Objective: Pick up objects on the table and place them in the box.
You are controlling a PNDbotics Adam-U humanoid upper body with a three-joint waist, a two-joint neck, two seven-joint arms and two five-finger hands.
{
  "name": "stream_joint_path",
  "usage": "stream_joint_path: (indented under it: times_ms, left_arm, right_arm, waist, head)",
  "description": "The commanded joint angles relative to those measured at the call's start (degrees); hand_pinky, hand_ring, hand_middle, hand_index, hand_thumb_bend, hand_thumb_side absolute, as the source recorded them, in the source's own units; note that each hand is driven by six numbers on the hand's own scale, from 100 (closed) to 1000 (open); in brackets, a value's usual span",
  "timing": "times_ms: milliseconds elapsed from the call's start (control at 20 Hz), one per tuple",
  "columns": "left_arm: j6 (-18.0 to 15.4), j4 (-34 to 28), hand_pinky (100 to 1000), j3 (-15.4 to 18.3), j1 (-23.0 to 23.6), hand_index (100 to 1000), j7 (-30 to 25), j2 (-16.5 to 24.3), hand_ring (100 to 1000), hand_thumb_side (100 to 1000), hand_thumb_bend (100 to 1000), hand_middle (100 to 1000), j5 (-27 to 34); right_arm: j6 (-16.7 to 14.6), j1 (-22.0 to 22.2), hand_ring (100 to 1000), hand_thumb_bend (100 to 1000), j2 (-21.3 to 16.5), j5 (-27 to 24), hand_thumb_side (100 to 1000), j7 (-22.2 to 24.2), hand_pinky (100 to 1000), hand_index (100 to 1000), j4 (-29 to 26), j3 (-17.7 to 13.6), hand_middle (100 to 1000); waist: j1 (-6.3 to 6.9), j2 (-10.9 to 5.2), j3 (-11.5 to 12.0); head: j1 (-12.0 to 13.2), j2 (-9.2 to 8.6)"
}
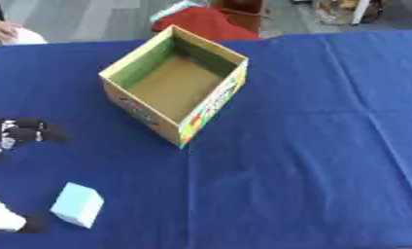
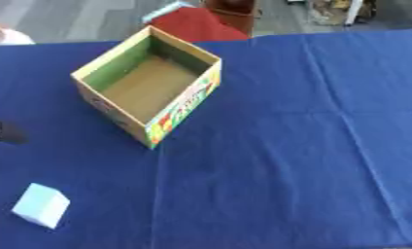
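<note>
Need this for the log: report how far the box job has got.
Nothing looks done: the box shows only a bare cardboard floor. Nothing is in hand: the left hand shows at the left edge, holding nothing I can see. Left to do: the pale blue block lies on the blue cloth, apart from the box.

- An open cardboard box (image 1: 177, 83) with colourful printed sides is sitting upright and turned corner-forward on the blue counter, its brown floor showing.
- A pale blue block (image 1: 77, 204) is lying near the box, down to its left.
</note>
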Motion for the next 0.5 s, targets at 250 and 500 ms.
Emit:
stream_joint_path:
  times_ms: [250, 500]
  left_arm:
    - [1.33, -0.78, 858, -0.94, -1.39, 968, -3.08, 2.37, 861, 394, 592, 858, 2.51]
    - [2.42, -0.78, 866, -1.71, -1.28, 988, -5.14, 2.6, 871, 202, 435, 876, 3.49]
  right_arm:
    - [-0.39, -0.66, 708, 100, -0.96, -0.44, 1000, -0.17, 686, 788, -1.16, -0.27, 839]
    - [-0.45, -0.67, 708, 100, -0.93, -0.48, 1000, -0.32, 686, 788, -1.16, -0.26, 838]
  waist:
    - [0.28, -0.72, -0.32]
    - [0.59, -0.71, -0.45]
  head:
    - [0.13, 0.12]
    - [0.16, 0.29]
